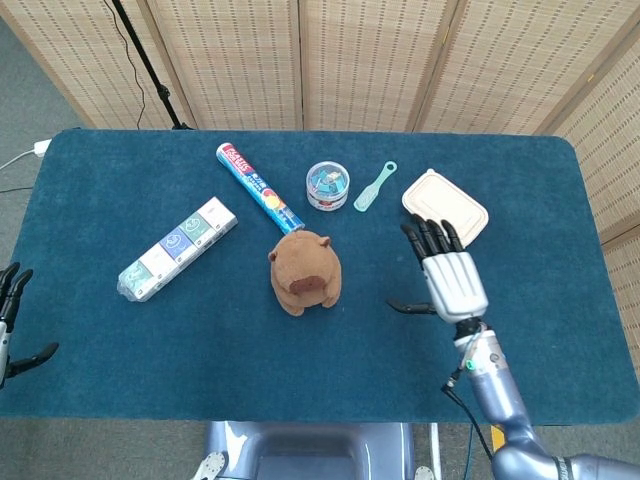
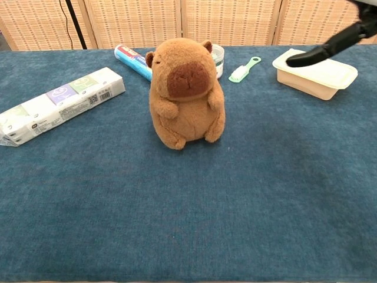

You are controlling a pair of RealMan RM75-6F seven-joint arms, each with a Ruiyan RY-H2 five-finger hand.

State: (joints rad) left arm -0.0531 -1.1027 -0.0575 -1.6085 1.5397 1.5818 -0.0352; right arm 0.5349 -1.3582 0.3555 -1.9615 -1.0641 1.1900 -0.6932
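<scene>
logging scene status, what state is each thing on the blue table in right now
cream lidded plastic box: lid on, flat
brown plush capybara: upright
round clear tub: lid on, upright
blue toothpaste-style tube: lying flat
long white tissue pack: lying flat, wrapped
mint green brush: lying flat
right hand: open, holding nothing
left hand: open, at table edge
</scene>
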